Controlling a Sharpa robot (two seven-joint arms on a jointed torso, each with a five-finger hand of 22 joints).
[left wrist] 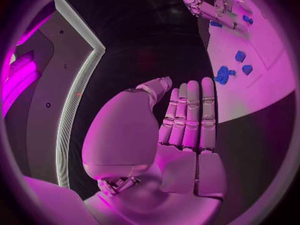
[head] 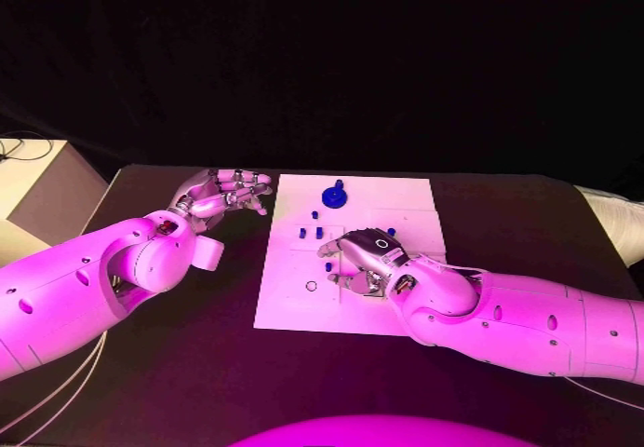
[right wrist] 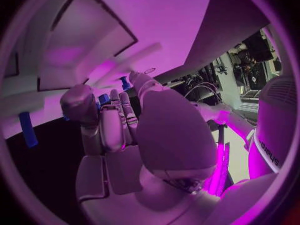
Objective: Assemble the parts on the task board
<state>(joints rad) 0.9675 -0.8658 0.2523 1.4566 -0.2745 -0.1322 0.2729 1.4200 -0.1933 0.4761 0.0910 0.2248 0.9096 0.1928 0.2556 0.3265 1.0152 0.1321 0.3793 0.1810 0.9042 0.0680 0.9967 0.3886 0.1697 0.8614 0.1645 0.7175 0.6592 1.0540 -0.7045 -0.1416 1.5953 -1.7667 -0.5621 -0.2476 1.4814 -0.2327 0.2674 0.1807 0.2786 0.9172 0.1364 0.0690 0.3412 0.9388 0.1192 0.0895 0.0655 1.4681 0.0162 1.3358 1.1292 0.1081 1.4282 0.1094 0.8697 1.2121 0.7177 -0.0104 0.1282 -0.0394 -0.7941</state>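
The board lies flat in the middle of the table, which puts it between both arms so either can reach it. The right hand is low over the board's middle, its back turned up and its fingers curled downward toward the surface; this looks like work on a part close to the centre. Whether those fingers actually grip anything I cannot tell, since the palm hides some of their tips in the head view and the wrist view only shows small blue pieces peeking out just beyond them.

The left hand is held up off the table just beside the board's far left corner. Its fingers are straight, side by side, and hold nothing; it seems parked there, out of the right arm's way yet near enough to come in.

The parts sit mostly on the far half of the board: a larger gear-like piece near the far edge, and a few small pegs standing upright between it and the right hand. One long blue peg stands near the right hand. A dark ring on the board's left side may be an empty socket awaiting a part
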